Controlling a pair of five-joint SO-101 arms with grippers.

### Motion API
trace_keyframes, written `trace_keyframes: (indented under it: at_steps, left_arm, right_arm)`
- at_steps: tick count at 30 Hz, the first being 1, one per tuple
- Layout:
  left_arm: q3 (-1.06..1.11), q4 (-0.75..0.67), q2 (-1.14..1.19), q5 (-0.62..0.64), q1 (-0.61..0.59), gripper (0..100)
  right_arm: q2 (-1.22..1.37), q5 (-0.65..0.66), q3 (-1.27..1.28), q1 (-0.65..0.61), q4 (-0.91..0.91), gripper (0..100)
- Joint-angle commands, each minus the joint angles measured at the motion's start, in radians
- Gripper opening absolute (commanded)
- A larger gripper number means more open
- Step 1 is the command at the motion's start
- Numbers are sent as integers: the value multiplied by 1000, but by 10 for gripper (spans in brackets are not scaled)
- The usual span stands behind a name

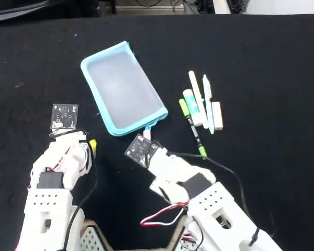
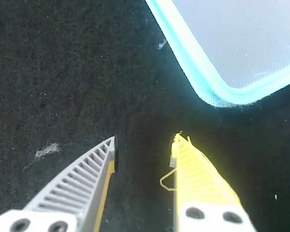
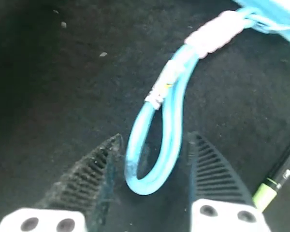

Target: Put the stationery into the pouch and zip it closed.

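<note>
My left gripper (image 2: 145,139) hangs over bare black table (image 1: 261,63) with its fingers spread apart and nothing between them. It sits just short of the rounded lower corner of the pouch (image 1: 123,89). The pouch is pale blue with a frosted face. It lies flat and tilted, left of centre in the upper half of the high view. My right gripper (image 3: 155,137) is at the pouch's other lower corner, near the middle of the frame. Its fingers are parted on either side of the blue zipper cord loop (image 3: 145,186), and I cannot tell whether they touch it. The stationery (image 1: 201,102) lies in a cluster on the table right of the pouch, outside it: pens, a green-capped marker (image 1: 194,128) and a white eraser (image 1: 217,115).
</note>
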Motion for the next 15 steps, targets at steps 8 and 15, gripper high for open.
trace_keyframes:
  at_steps: [8,15]
  left_arm:
    - [-13,-17,-14,2,5,192]
    - [-13,-17,-14,2,5,192]
  right_arm:
    - [-2,262,-127,396,80,11]
    - [5,433,-412,557,465,11]
